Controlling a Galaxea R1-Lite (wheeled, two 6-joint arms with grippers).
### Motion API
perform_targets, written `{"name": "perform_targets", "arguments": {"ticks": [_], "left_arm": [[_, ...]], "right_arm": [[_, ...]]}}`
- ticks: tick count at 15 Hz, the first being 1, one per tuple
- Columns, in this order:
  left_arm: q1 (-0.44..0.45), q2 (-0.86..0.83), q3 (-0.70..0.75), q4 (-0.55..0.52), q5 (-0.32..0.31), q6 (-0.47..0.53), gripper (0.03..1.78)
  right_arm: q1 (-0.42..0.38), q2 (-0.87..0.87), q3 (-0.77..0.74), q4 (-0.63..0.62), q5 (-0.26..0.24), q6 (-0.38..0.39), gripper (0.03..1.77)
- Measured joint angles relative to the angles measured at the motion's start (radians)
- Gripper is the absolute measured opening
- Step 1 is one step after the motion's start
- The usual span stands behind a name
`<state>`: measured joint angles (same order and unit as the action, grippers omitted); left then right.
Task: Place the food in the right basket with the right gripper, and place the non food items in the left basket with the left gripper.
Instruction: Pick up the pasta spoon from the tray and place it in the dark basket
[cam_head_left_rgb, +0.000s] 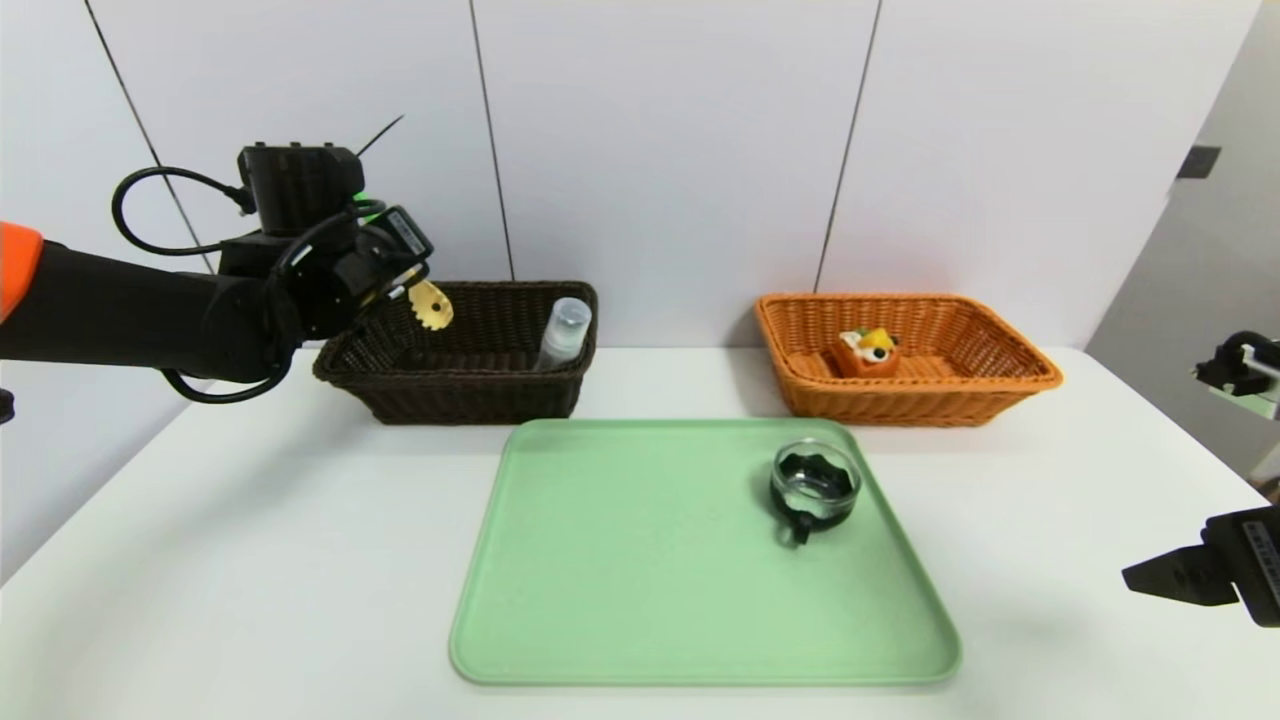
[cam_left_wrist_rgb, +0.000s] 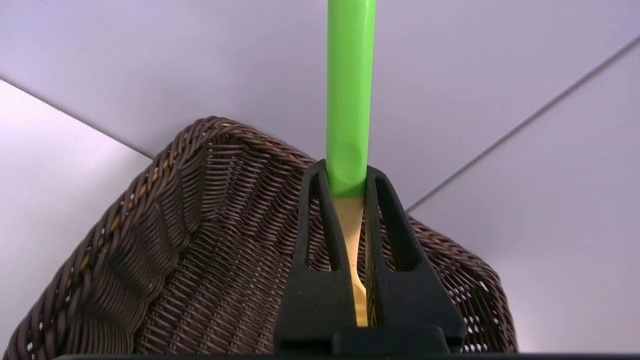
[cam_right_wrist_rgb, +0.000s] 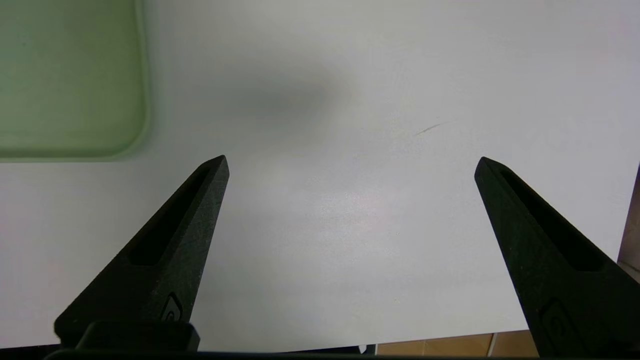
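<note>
One level left gripper (cam_head_left_rgb: 405, 285), spoon-laden (cam_head_left_rgb: 432, 305)

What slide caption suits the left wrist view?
Left claw shut on the yellow slotted spoon where its green handle begins, above the dark brown basket.

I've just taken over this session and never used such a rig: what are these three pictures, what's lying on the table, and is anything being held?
It's a two-armed robot. The wide picture is from its head; the other two look out from each wrist.

The left gripper, by the dark brown basket, is shut on a yellow slotted spoon with a green handle. A white bottle leans inside that basket.

A toy cake wedge sits in the orange basket. A glass cup stands on the green tray.

The right gripper hangs open and empty over the white table.
</note>
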<state>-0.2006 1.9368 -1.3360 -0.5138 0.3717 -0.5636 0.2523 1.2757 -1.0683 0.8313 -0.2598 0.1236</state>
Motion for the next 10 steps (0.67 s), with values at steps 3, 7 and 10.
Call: {"name": "perform_targets", "arguments": {"ticks": [3, 7, 10], "left_arm": [[0.011, 0.029, 0.006, -0.004, -0.005, 0.01, 0.13], [0.013, 0.061, 0.013, -0.004, -0.006, 0.009, 0.13], [0.011, 0.079, 0.013, -0.004, -0.009, 0.009, 0.13]], "right_arm": [[0.001, -0.008, -0.007, -0.04, 0.003, -0.003, 1.7], [0.001, -0.013, -0.002, -0.101, 0.005, -0.024, 1.7], [0.0, -0.014, 0.0, -0.101, 0.003, -0.024, 1.7]]}}
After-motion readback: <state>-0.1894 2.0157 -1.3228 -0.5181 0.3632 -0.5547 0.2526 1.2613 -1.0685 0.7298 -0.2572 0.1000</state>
